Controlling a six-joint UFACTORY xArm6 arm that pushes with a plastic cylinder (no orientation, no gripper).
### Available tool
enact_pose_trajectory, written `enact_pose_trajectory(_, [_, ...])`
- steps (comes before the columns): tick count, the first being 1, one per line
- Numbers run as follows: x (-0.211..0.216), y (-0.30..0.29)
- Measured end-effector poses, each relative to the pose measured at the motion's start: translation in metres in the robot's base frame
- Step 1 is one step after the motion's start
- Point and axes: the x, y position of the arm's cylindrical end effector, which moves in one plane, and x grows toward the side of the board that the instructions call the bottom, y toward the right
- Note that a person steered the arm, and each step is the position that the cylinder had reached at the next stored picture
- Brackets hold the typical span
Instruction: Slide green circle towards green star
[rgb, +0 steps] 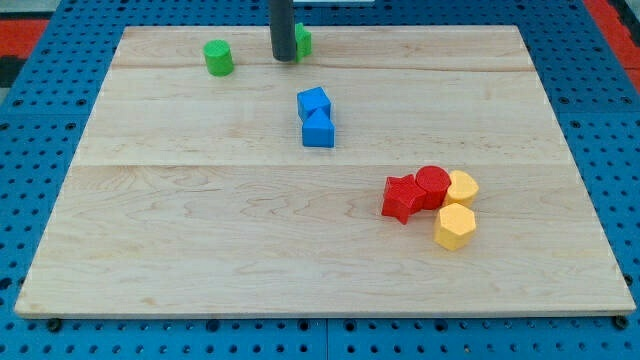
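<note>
Wood board (200, 230) on blue pegboard (40, 120); my tip (285, 60) seemingly touches green star (302, 40); gripper in view.

Wooden tabletop (200, 250) sits on a blue pegboard (40, 110). Two blue blocks near the middle, touching: upper blue block (313, 103), lower blue block (319, 130), shapes unclear. Cluster toward the view's lower right, all packed together: red star (402, 198), red circle (433, 185) just right of it, yellow block (462, 187) further right, yellow hexagon (455, 227) below.
</note>
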Motion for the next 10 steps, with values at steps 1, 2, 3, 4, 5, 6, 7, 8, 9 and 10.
enact_pose_trajectory(1, [0.039, 0.010])
enact_pose_trajectory(2, [0.064, -0.043])
enact_pose_trajectory(3, [0.059, -0.127])
enact_pose_trajectory(4, [0.022, -0.128])
enact_pose_trajectory(5, [0.041, -0.080])
enact_pose_trajectory(6, [0.043, -0.092])
enact_pose_trajectory(7, [0.043, -0.066])
enact_pose_trajectory(8, [0.032, -0.066])
enact_pose_trajectory(9, [0.023, -0.065])
enact_pose_trajectory(10, [0.015, -0.047])
